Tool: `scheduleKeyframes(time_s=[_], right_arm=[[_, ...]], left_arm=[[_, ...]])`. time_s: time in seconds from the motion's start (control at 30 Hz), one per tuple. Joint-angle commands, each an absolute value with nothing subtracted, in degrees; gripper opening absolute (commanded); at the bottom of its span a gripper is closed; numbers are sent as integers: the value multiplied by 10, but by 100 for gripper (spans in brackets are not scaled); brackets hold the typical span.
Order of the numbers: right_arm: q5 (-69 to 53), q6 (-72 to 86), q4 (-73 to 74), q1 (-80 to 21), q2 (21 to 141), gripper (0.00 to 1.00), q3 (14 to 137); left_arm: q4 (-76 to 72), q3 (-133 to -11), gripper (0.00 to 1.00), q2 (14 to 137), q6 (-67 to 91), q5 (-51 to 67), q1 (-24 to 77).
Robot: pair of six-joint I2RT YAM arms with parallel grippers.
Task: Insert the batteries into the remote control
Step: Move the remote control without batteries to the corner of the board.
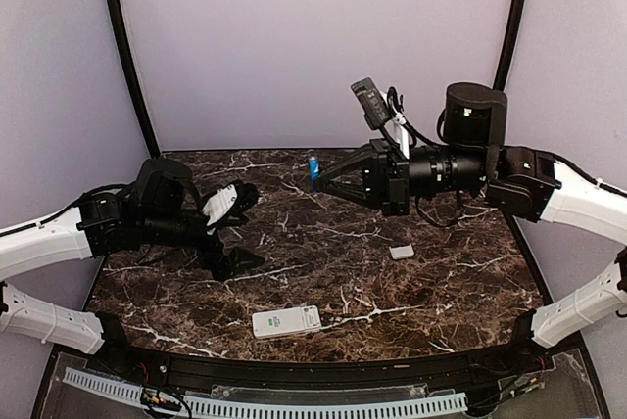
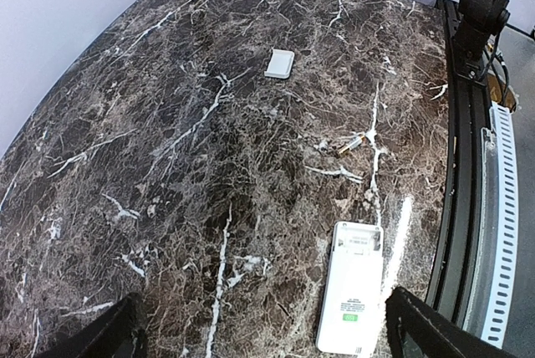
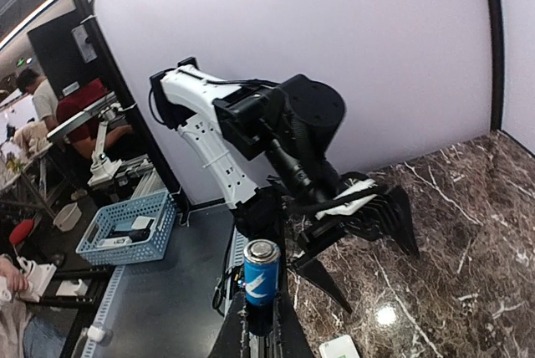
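Note:
The white remote control (image 1: 286,321) lies back up near the table's front edge. In the left wrist view (image 2: 351,299) its open battery bay is at the far end. My right gripper (image 1: 317,179) is shut on a blue battery (image 1: 313,165) and holds it upright, high over the back middle of the table. The right wrist view shows that battery (image 3: 261,273) standing between my right gripper's (image 3: 261,312) fingers. My left gripper (image 1: 235,231) is open and empty, left of the remote; its fingers (image 2: 109,337) frame the bottom of the left wrist view. Another battery lies on the marble right of the remote.
A small white cover plate (image 1: 401,252) lies on the marble right of centre, also in the left wrist view (image 2: 280,63). The black table rim (image 2: 464,174) runs just beyond the remote. A blue basket (image 3: 125,228) stands off the table.

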State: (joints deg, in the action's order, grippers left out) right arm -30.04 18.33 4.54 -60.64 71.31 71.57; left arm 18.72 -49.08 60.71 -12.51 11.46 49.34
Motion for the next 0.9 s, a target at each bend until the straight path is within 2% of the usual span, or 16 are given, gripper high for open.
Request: scheduleKeyframes(time_s=[0.0,0.43,0.73,0.87], right_arm=[[-357,10,58,-624,701,0,756],[-367,-80,69,-631,683,0,763],[-351,-78,71,-632,680,0,759],[-290,-24,78,-628,688,0,772]], left_arm=[[183,-478,99,598,-133,112,491],[181,-476,99,610,-136,106,491],[181,-476,99,613,-137,107,491],[181,-476,99,614,-136,112,491]])
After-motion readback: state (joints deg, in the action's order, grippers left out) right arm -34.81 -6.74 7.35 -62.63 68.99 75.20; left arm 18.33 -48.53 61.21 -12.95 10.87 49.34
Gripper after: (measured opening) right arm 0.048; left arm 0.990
